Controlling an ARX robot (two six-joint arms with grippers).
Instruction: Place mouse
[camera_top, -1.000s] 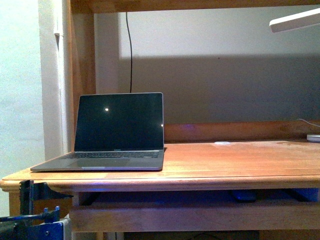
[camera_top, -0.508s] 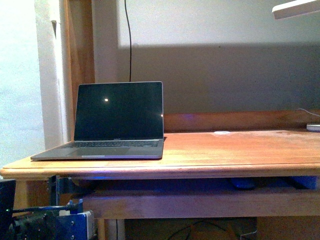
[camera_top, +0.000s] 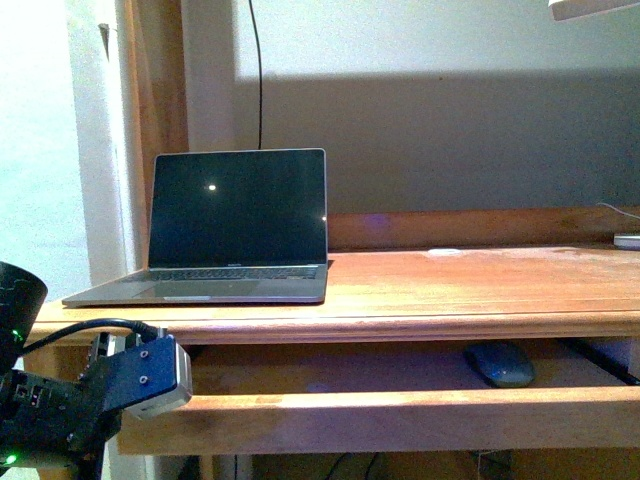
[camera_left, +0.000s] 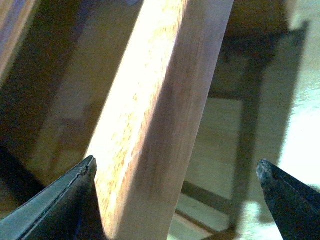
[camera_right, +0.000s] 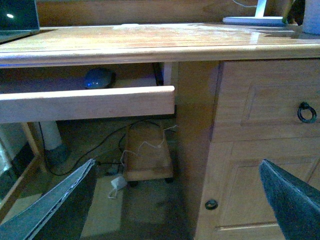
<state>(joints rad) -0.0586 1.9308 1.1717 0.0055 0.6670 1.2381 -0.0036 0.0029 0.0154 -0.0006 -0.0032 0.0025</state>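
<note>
The mouse (camera_top: 500, 363) is a small dark grey oval lying in the pull-out tray (camera_top: 400, 412) under the desk top, toward its right side. In the right wrist view the mouse (camera_right: 98, 78) sits behind the tray's front rail (camera_right: 85, 103). My left gripper (camera_left: 175, 165) is open, and the front rail (camera_left: 160, 100) runs between its fingers near the tray's left end. My left arm (camera_top: 100, 395) shows at the lower left of the front view. My right gripper (camera_right: 177, 164) is open and holds nothing, low in front of the desk and well apart from the mouse.
An open laptop (camera_top: 235, 225) with a dark screen stands on the desk top (camera_top: 480, 290) at the left. A drawer cabinet (camera_right: 260, 130) with a ring handle (camera_right: 306, 112) stands right of the tray. Cables and a small wooden box (camera_right: 147, 155) lie on the floor below.
The front view has sunk lower and the tray under the desk now shows openly with the mouse in it. My left arm has risen higher at the lower left.
</note>
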